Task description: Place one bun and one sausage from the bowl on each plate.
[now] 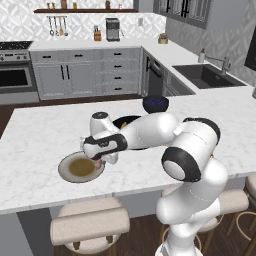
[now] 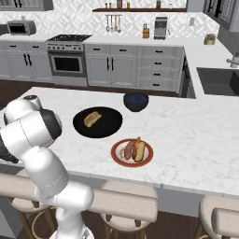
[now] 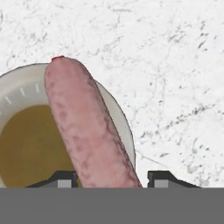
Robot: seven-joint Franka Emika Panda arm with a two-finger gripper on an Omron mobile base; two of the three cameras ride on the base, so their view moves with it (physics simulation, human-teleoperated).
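In the left base view the gripper hangs low over the right edge of the grey-rimmed plate on the marble island, with a bit of pink sausage showing below the hand. The step in hand looks like setting that sausage down. It would go best if the hand shifted a little toward the olive-brown centre, dropped until the sausage nearly lies on the plate, and only then let go (a high drop could let it roll off).

The right base view gives what the arm hides there: the black bowl holding one bun, and the red-orange-rimmed plate already carrying a bun and sausage.

The hand view shows the fingers clenched on the sausage, which slants across the plate's rim.
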